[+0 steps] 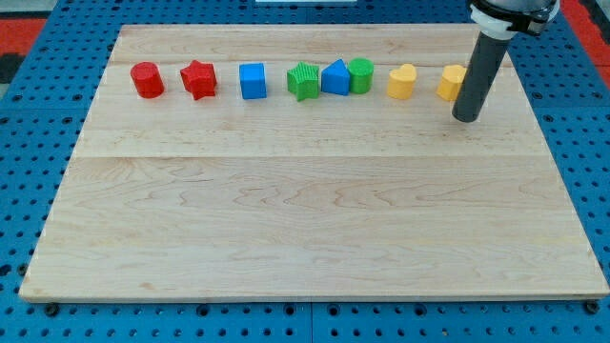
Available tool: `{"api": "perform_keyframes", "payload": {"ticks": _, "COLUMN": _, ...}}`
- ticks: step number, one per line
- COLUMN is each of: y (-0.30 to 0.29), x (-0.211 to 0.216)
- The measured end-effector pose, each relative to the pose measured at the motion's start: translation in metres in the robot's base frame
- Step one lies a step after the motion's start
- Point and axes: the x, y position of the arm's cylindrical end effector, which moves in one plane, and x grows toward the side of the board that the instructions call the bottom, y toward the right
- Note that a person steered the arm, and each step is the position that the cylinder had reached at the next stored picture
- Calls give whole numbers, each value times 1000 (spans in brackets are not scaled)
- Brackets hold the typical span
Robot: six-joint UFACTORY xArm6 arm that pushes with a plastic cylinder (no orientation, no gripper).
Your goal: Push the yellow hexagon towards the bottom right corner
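The yellow hexagon (450, 83) sits near the view's top right of the wooden board (305, 219), partly hidden by my rod. My tip (465, 118) rests on the board just below and to the right of the hexagon, close to it; I cannot tell whether they touch. A yellow heart-like block (401, 82) lies just left of the hexagon.
A row of blocks runs along the view's top: red cylinder (147, 80), red star (198, 79), blue cube (252, 81), green star (303, 81), blue triangle (335, 77), green cylinder (360, 74). A blue pegboard (29, 143) surrounds the board.
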Motion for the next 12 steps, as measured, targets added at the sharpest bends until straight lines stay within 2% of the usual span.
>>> {"api": "perform_keyframes", "payload": {"ticks": 1, "y": 31, "x": 0}}
{"api": "perform_keyframes", "payload": {"ticks": 5, "y": 33, "x": -6}}
{"api": "perform_keyframes", "payload": {"ticks": 7, "y": 23, "x": -68}}
{"api": "perform_keyframes", "payload": {"ticks": 8, "y": 6, "x": -69}}
{"api": "perform_keyframes", "payload": {"ticks": 9, "y": -7, "x": -88}}
{"api": "perform_keyframes", "payload": {"ticks": 10, "y": -16, "x": -81}}
{"api": "perform_keyframes", "payload": {"ticks": 11, "y": -37, "x": -54}}
{"api": "perform_keyframes", "payload": {"ticks": 12, "y": -47, "x": -51}}
